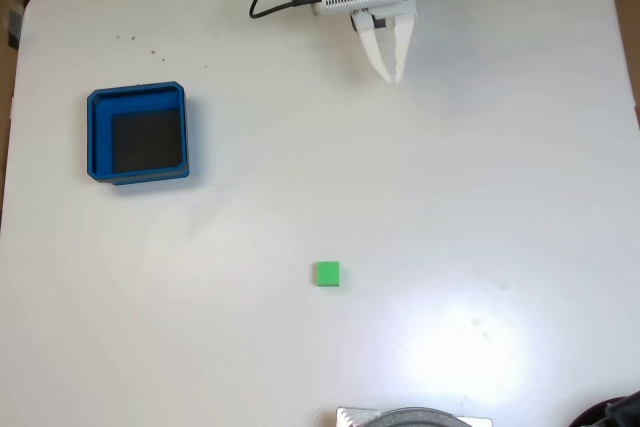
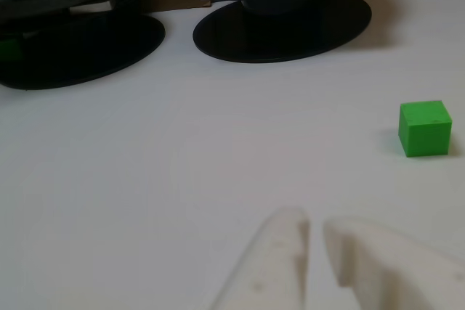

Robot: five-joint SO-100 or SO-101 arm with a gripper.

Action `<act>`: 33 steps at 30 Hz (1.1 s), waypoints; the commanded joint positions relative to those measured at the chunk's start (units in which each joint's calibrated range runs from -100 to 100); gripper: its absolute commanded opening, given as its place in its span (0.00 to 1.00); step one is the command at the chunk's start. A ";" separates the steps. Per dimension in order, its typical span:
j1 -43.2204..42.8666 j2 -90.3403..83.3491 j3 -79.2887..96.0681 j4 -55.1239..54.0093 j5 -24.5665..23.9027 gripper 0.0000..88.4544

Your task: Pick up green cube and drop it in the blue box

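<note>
In the fixed view the green cube [image 1: 327, 274] sits alone on the white table [image 1: 480, 197], with wide free space around it, well apart from the blue box [image 1: 137, 134] near the left edge. The gripper [image 1: 392, 72] holds nothing; its fingers [image 2: 280, 263] are nearly together. The arm is cut off at the top edge.

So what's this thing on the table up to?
A small robot arm is set to put the green cube into the blue box. Nothing is held yet. Its white gripper sits at the top edge of the table in the fixed view, fingers nearly together, well away from the cube. The cube lies alone on the table, and the box, far to its left in that view, has nothing in it.
</note>
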 commanded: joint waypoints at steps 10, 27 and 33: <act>0.44 -0.58 0.36 0.14 0.10 0.02; 4.41 -0.50 0.36 0.23 0.44 0.02; 9.29 -0.50 0.36 0.23 0.44 0.02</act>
